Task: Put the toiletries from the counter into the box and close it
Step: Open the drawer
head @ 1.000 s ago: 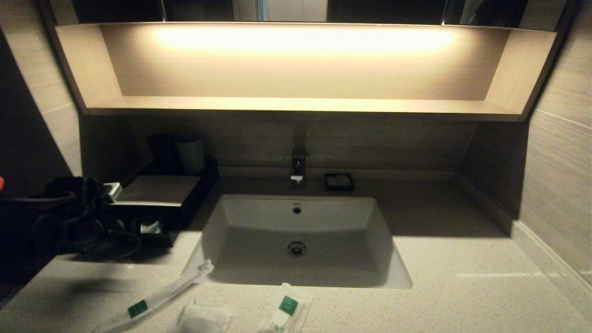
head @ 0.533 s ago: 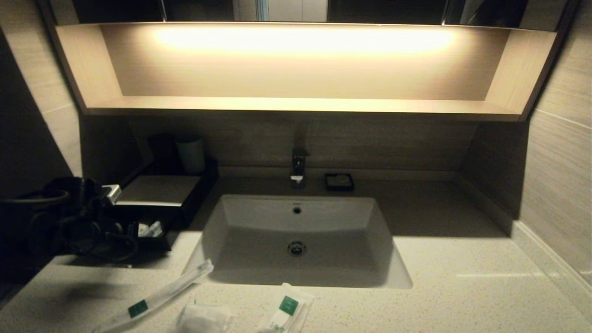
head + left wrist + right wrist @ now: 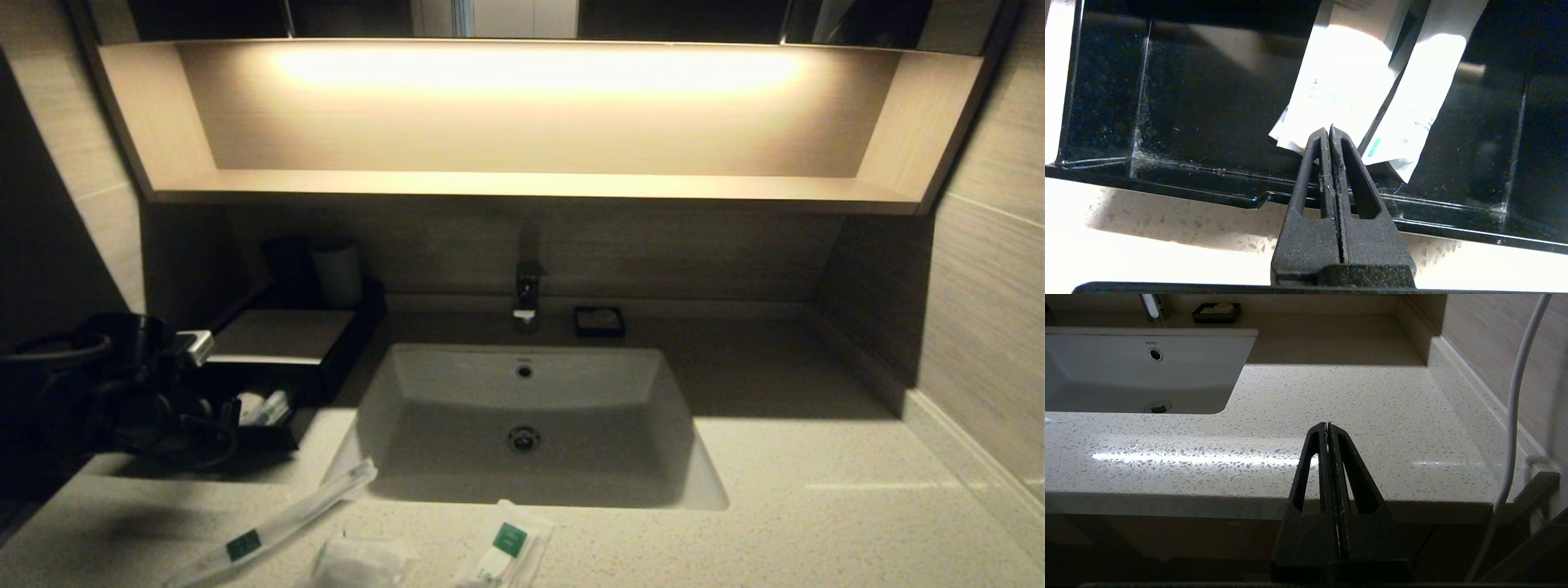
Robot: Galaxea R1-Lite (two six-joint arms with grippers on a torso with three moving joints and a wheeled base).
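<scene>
Left wrist view: the left gripper (image 3: 1329, 130) has its fingers pressed together, holding nothing, tips at the front edge of the open black box (image 3: 1167, 122) — two white sachets (image 3: 1339, 90) lie inside it. Left of the sink (image 3: 531, 490), the box sits on the counter (image 3: 816, 523); a wrapped toothbrush (image 3: 277, 518), a pouch (image 3: 359, 562) and a packet (image 3: 508, 549) lie before the sink. The right gripper (image 3: 1327, 425) — fingers together — hangs off the counter's front edge, right of the sink.

Speckled counter (image 3: 816, 506) – black box (image 3: 282, 359) left, three wrapped toiletries (image 3: 269, 523) front, soap dish (image 3: 598, 320) rear.
</scene>
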